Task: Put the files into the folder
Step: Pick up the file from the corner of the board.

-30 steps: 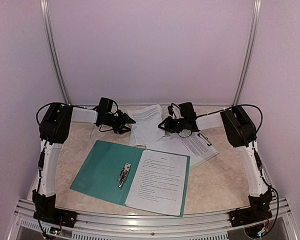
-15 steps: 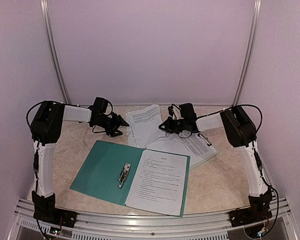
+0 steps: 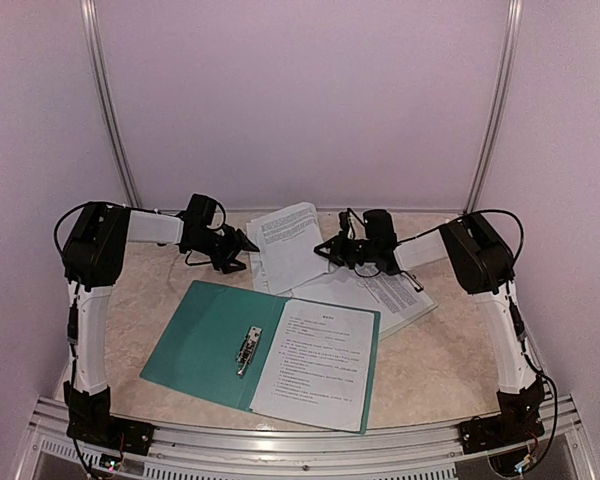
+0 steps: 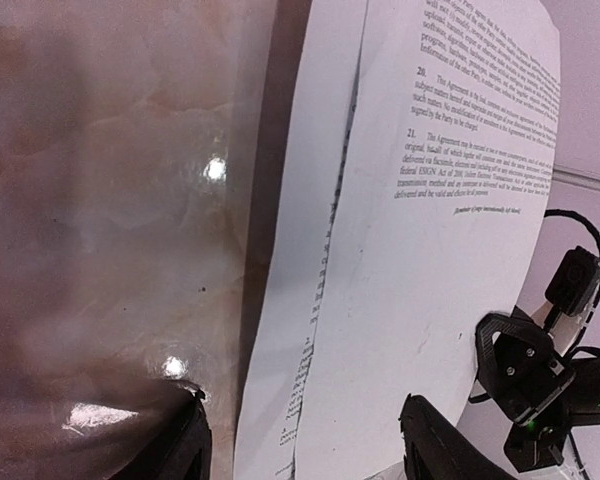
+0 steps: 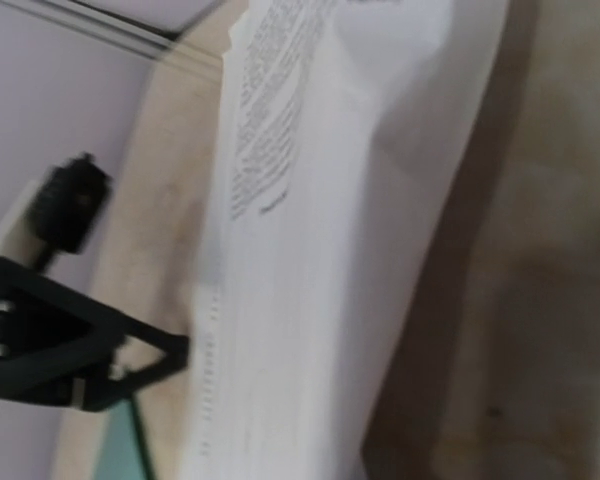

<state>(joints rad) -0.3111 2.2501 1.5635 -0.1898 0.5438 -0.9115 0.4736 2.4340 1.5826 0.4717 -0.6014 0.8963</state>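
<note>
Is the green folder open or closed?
Open. The folder lies spread flat, its metal clip and a printed sheet showing inside.

L arm, R arm: white links, blk elbow housings, thin blk cables. L hand, R hand: blk, angular.

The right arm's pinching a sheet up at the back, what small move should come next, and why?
Probably close the left gripper on the free edge of the sheet. The right gripper is shut on that raised sheet, and the open left jaws straddle its edge; two grips should steady it toward the folder.
</note>
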